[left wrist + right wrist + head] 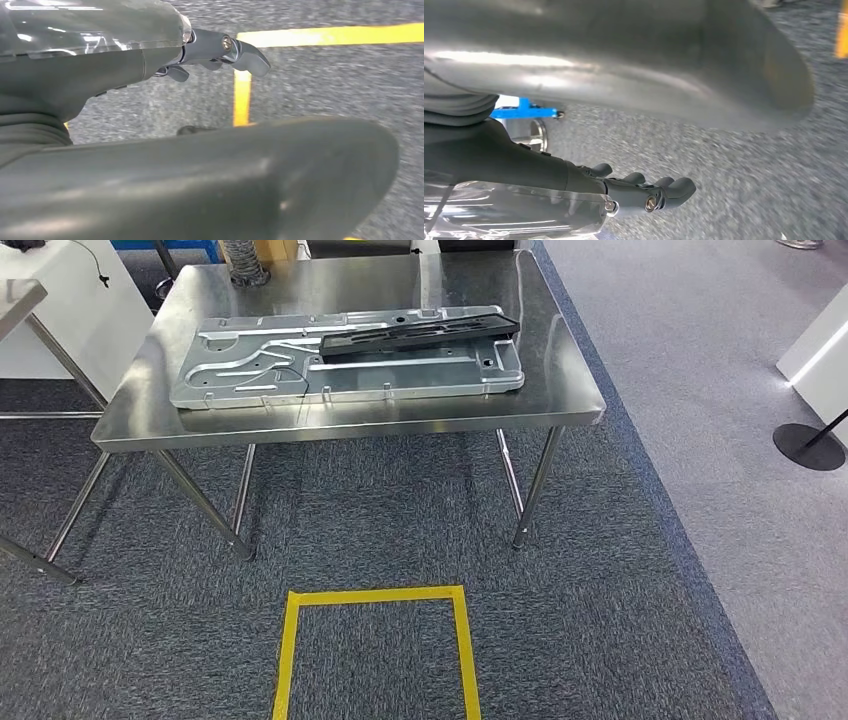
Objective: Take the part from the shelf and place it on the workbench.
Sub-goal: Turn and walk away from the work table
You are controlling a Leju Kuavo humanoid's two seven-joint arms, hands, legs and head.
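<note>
Yellow tape (372,640) is laid on the grey carpet (600,620) as an open-ended rectangle, nearest the head camera and well short of the worktop.

Worktop (560,390): stainless steel, on slim metal legs (535,485), set on the carpet beyond the tape.

Panel (250,365): large pressed silver sheet, laid flat across the worktop's middle, its long side running along the near edge.

Part (420,335): long black piece, laid on top of the panel toward its far right, slightly angled.

Left hand (200,55): seen in the left wrist view above the carpet and a corner of the tape; fingers (247,55) are loosely curled, nothing is held.

Right hand (634,192): seen in the right wrist view above the carpet; fingers (679,187) are likewise loosely curled and nothing is grasped. A blue frame (524,110) is visible on the floor behind it.

Surroundings: a white unit (70,310) and a second metal table edge (15,300) stand left of the worktop; a black round stand base (808,447) and a white block (815,350) are placed on the paler floor to the right. A ribbed hose (245,260) rises at the worktop's far edge.
</note>
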